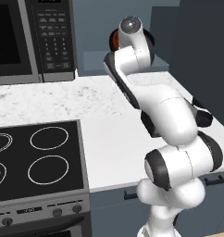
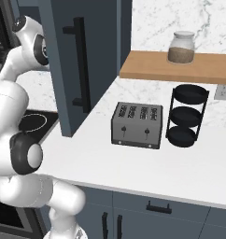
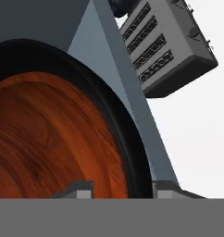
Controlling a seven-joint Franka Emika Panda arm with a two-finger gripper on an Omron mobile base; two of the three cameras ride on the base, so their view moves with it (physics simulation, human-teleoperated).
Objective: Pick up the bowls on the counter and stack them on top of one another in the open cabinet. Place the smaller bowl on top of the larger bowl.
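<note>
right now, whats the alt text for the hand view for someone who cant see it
A glossy reddish-brown bowl with a dark rim sits close up between the gripper fingertips, which straddle its rim. Behind it rise a slate blue-grey cabinet panel, then a grey toaster on the white counter, all tilted by the hand's roll.

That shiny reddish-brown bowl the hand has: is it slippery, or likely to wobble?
The smaller bowl looks glossy, so probably slick under the fingers. It appears rigid, holding its round shape. The hand seems to pinch the rim only, so the bowl might tilt.
</note>
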